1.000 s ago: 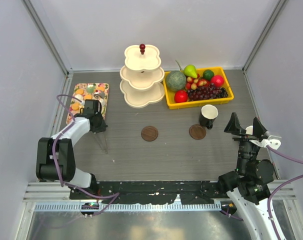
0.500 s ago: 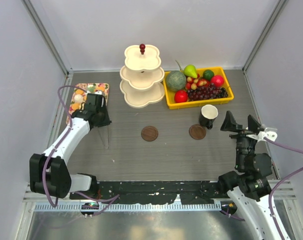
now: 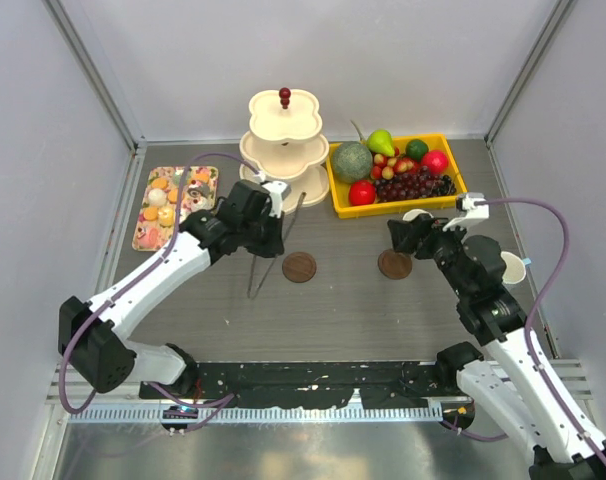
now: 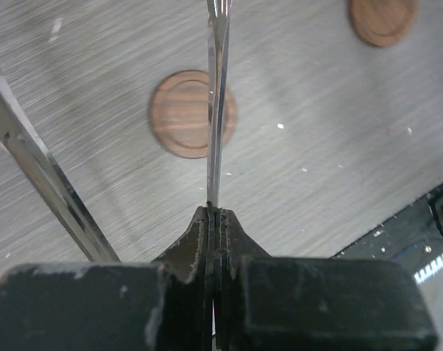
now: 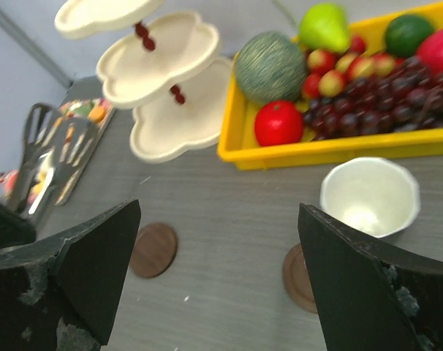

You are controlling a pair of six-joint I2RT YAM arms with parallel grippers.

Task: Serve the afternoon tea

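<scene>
My left gripper (image 3: 268, 238) (image 4: 216, 216) is shut on one thin blade of the metal tongs (image 3: 253, 275) (image 4: 216, 110); the other blade (image 4: 39, 175) hangs free at the left. It hovers near the left wooden coaster (image 3: 299, 267) (image 4: 192, 113). The sweets (image 3: 163, 200) lie on the flowered tray (image 3: 205, 178) at the left. My right gripper (image 3: 423, 232) (image 5: 220, 208) is open above the black mug (image 3: 415, 214) (image 5: 369, 196), whose white inside shows next to the right coaster (image 3: 394, 264) (image 5: 302, 281). The white-and-blue mug (image 3: 511, 268) stands at the right.
A cream three-tier stand (image 3: 283, 150) (image 5: 163, 51) rises at the back centre with bare tiers. A yellow tray (image 3: 395, 205) (image 5: 331, 150) of fruit sits to its right. Grey walls close the table on three sides.
My left arm swung from the flowered tray toward the table's centre, carrying the tongs. My right arm moved from the right edge forward and left over the black mug, uncovering the white-and-blue mug.
</scene>
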